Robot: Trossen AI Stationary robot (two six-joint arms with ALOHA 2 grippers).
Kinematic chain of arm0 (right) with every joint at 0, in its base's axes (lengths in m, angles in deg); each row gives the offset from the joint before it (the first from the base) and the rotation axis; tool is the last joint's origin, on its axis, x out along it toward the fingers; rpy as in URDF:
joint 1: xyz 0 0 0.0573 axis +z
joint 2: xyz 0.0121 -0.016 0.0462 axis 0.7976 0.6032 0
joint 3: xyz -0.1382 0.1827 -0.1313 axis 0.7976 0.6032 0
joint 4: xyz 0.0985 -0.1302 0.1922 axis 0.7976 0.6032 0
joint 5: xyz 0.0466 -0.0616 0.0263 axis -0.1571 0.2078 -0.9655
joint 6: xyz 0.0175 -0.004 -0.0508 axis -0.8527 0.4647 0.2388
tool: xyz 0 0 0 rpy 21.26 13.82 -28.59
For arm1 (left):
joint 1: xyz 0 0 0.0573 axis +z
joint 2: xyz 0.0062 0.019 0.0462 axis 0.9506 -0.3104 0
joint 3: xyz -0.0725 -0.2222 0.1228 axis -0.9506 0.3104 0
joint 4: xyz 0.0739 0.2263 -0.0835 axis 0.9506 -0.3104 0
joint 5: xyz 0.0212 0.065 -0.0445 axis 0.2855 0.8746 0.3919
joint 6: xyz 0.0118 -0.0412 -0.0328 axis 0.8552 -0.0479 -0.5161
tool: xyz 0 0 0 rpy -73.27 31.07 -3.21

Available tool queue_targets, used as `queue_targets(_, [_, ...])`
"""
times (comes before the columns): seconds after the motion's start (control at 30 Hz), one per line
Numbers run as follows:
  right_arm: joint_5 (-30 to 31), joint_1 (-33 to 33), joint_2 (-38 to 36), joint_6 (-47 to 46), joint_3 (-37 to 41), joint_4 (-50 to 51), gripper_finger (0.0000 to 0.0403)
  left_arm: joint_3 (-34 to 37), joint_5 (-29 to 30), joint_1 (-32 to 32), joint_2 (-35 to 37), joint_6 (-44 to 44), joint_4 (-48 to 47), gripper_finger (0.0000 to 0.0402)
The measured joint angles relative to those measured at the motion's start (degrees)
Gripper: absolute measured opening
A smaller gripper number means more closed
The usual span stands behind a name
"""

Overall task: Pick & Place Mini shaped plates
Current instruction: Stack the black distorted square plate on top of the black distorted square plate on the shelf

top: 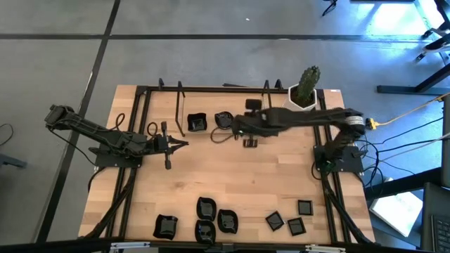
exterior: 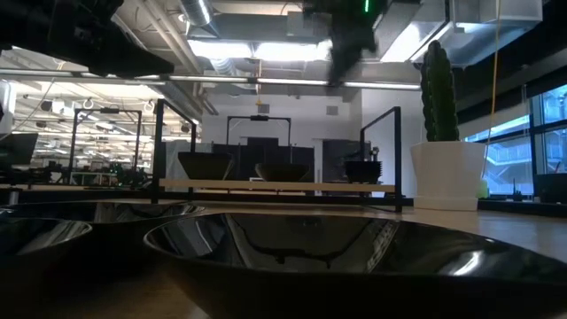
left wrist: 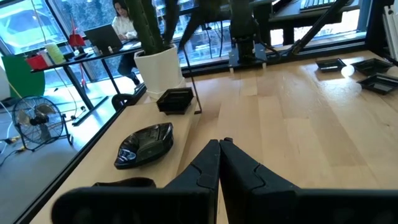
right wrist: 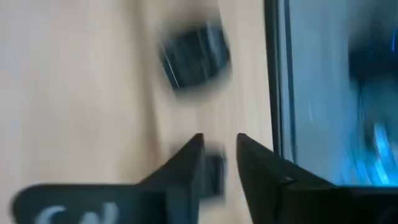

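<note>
Right gripper (right wrist: 217,158) over far-edge plates

Its fingers stood narrowly parted above the counter (top: 232,176), holding nothing I could see; one plate (right wrist: 194,56) lay just at twelve o'clock, nearer this arm; left gripper (left wrist: 219,163) waited closed.

L arm mid-left of frame, left gripper (top: 184,143) fingers together; R arm stretched to upper centre, right gripper (top: 247,120) fingers slightly apart.

Pale wooden table (top: 232,176) with visible smooth plank grain; glossy black mini shaped plates (top: 226,221); smooth white pot (left wrist: 159,65); black metal frame (top: 211,90).
</note>
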Motion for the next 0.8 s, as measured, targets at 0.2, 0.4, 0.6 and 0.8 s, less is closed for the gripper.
queue_targets(0.2, [-14.38,6.67,-16.7,7.08,3.57,-20.14,0.0009,0.0,0.0,0.01,-0.02,-0.07,-0.8,0.0006])
queue_targets(0.4, [-23.91,9.9,-36.15,5.52,16.02,-36.42,0.001,0.0,0.0,0.0,0.0,-0.48,-0.94,0.0006])
queue_targets(0.6, [-24.17,12.36,-51.9,3.19,34.69,-46.57,0.0008,0.0,0.0,0.01,-0.02,-0.04,-0.71,0.0006])
queue_targets(0.8, [-24.44,13.61,-60.73,1.87,55.35,-59.96,0.0005,0.0,0.0,0.01,-0.01,-0.04,-0.69,0.0006])
